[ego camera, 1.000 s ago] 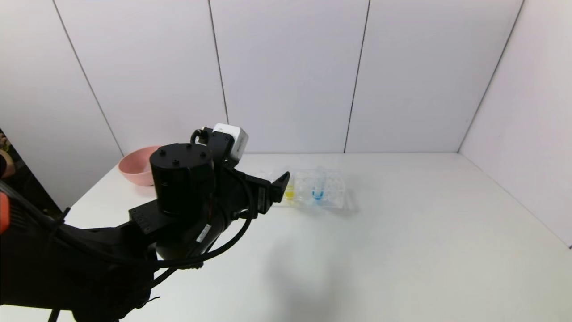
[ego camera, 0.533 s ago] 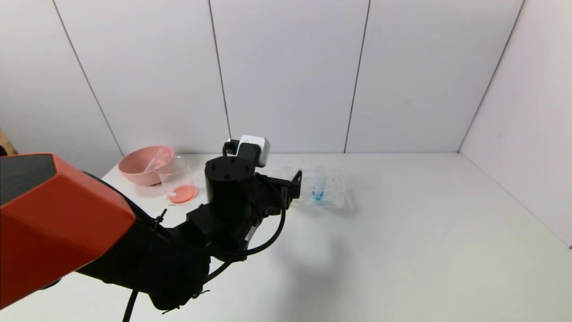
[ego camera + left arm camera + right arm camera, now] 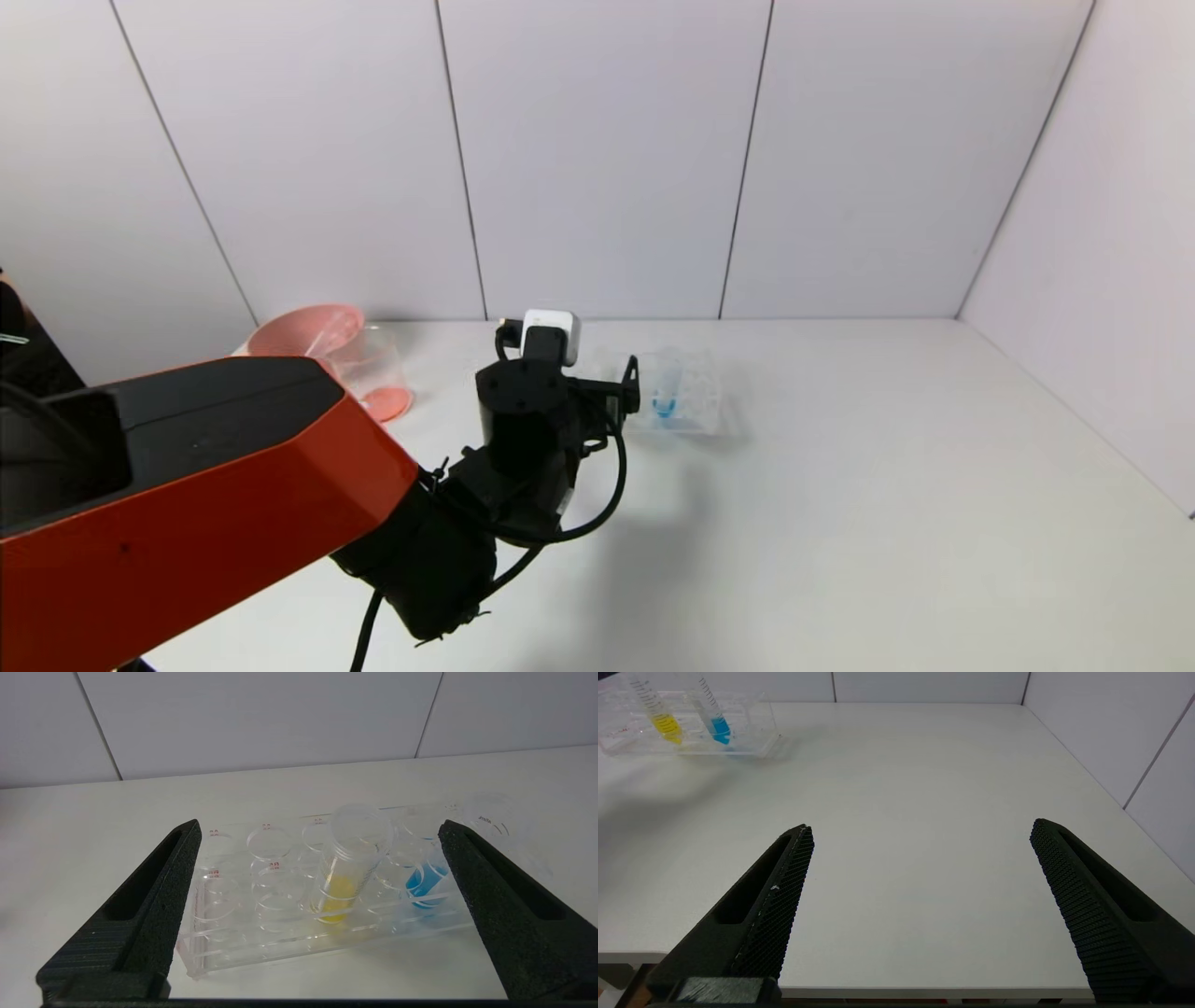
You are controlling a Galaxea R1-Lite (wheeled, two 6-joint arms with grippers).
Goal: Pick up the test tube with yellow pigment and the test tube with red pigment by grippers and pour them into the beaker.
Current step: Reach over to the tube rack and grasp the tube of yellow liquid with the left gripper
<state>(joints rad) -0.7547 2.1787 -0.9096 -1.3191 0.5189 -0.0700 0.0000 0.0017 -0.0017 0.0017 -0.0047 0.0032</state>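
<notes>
Two test tubes stand in the clear tube rack (image 3: 674,397) near the middle of the tabletop (image 3: 840,485) in the head view, though only the blue-liquid tube (image 3: 665,392) shows plainly there; the left gripper (image 3: 627,390) hangs just at the rack's 9 o'clock end, its black arm reaching in from 7 o'clock. At 10 o'clock from that gripper, well apart from the rack, sits the beaker (image 3: 369,373) with red-orange liquid pooled in its bottom, and the pink bowl (image 3: 297,332) is just behind it. In the left wrist view the left gripper (image 3: 320,833) has its jaws spread wide with nothing between the pads, framing the tube rack (image 3: 261,933); the test tube with yellow pigment (image 3: 348,868) stands upright in a front-row hole, open-topped, and the blue-liquid tube (image 3: 423,882) leans two holes along toward the far jaw. In the right wrist view the right gripper (image 3: 920,833) is low over the near edge of the tabletop (image 3: 915,788), jaws wide apart and empty, with the tube rack (image 3: 752,728) far off at 11 o'clock holding the yellow tube (image 3: 663,718) and the blue one (image 3: 718,723).
</notes>
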